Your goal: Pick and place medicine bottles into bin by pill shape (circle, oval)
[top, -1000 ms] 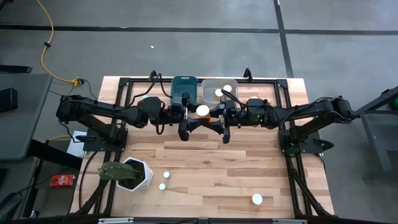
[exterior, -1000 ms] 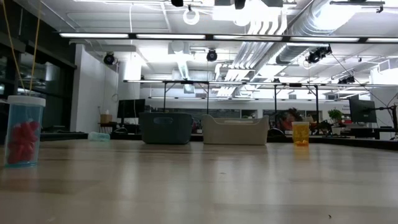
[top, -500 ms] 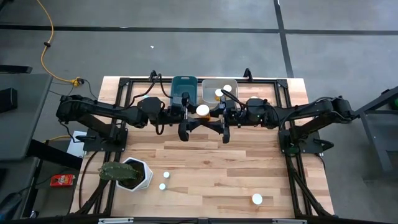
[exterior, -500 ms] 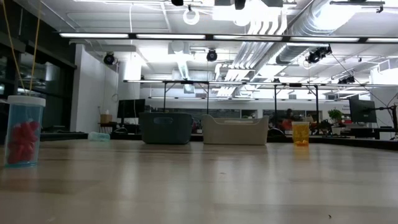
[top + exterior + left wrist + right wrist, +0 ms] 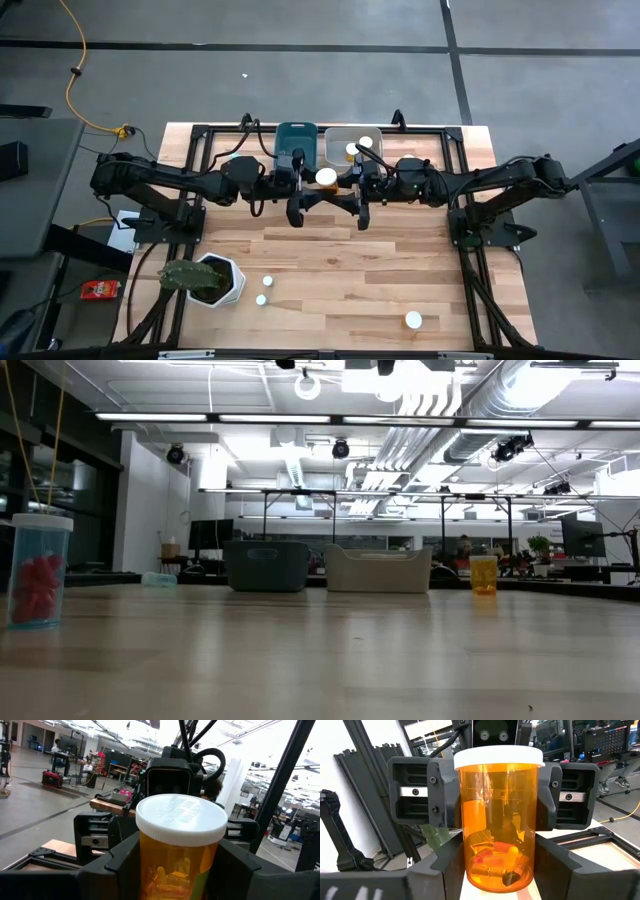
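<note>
One amber medicine bottle (image 5: 327,177) with a white cap is held upright in mid-air above the table's far middle, in front of the two bins. My left gripper (image 5: 314,183) comes at it from the left and my right gripper (image 5: 341,183) from the right, and both are shut on it. Elongated orange and red pills lie in the bottle's bottom (image 5: 495,860). Four more bottles stand on the table on their bases, white caps up (image 5: 267,282) (image 5: 261,299) (image 5: 413,320). Two bottles (image 5: 366,142) lie in the light grey bin (image 5: 340,135). My left gripper pinches the bottle's amber body just under the cap (image 5: 470,790) between its two fingers (image 5: 442,790). The fingers come level from the table's left. The bottle stands upright, clear of the table. My right gripper pinches the bottle's lower body (image 5: 475,855) between its two fingers (image 5: 447,865). The fingers come level from the table's right, facing the left gripper.
A dark teal bin (image 5: 296,143) stands beside the grey bin at the far edge. A white hexagonal pot with a plant (image 5: 213,278) stands near left. The low view shows a bottle with red pills (image 5: 40,570) and an orange bottle (image 5: 483,574).
</note>
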Controlling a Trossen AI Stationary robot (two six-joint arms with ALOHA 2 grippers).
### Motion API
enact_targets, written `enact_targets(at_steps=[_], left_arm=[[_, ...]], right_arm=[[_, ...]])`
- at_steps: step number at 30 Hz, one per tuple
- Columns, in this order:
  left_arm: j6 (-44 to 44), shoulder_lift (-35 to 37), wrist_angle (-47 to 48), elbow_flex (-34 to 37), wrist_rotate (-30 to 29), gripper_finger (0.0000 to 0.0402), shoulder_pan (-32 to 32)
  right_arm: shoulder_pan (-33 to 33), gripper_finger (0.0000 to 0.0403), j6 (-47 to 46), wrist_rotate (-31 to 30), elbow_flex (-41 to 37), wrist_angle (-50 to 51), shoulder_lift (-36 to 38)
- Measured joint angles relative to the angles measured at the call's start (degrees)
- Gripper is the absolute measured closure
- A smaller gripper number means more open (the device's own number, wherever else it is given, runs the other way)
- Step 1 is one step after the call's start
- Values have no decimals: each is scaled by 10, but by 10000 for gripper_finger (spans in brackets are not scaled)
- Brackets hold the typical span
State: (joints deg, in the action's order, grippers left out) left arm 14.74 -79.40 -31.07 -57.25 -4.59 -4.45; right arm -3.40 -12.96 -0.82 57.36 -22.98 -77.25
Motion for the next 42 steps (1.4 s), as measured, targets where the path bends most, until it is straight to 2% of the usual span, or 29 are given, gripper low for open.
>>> enact_targets(at_steps=[21, 26, 34, 38, 42], left_arm=[[0, 0, 0, 0, -1, 216, 0], [0, 0, -5, 0, -2, 216, 0], [1, -1, 1, 0, -3, 216, 0], [-2, -1, 9, 0, -5, 216, 0], [-17, 0, 72, 0, -14, 216, 0]], right_arm=[[1, 220, 4, 2, 0, 0, 0], [4, 191, -10, 2, 0, 7, 15], [8, 129, -9, 1, 0, 75, 51], [16, 119, -9, -1, 0, 100, 87], [23, 120, -2, -2, 0, 144, 129]])
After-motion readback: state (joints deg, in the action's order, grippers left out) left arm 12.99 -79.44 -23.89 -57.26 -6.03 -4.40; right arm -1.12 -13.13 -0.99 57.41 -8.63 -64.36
